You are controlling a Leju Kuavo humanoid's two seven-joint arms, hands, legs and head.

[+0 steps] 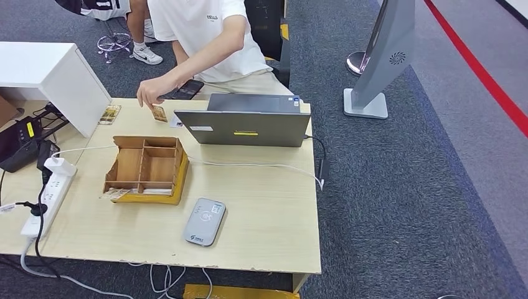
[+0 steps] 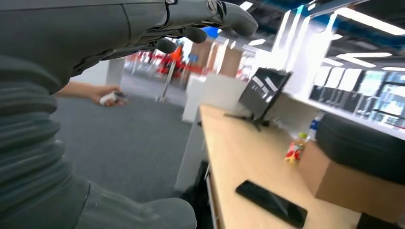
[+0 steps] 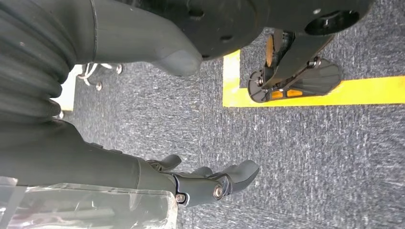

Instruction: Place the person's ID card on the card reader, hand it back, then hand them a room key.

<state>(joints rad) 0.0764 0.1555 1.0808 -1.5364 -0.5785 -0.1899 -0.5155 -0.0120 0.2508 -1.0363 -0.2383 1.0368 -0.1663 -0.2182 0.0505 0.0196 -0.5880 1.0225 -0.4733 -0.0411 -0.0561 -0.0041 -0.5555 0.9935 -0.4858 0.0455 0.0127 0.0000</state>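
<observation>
Head view: the person's hand sets the ID card on the far edge of the surface, beside the laptop, while the card reader lies near my edge, with the wooden divided box between the two. Another card lies further left on the surface, and I cannot tell whether it is a room key. Left wrist view: my left hand holds nothing, fingers loosely extended. Right wrist view: my right hand hangs over the floor, fingers apart, also holding nothing. I judge the main hazards as follows: reaching while the person's hand covers the card risks contact; a thin flat card may slip from my fingers; the laptop cable crossing the surface may snag my arm.
</observation>
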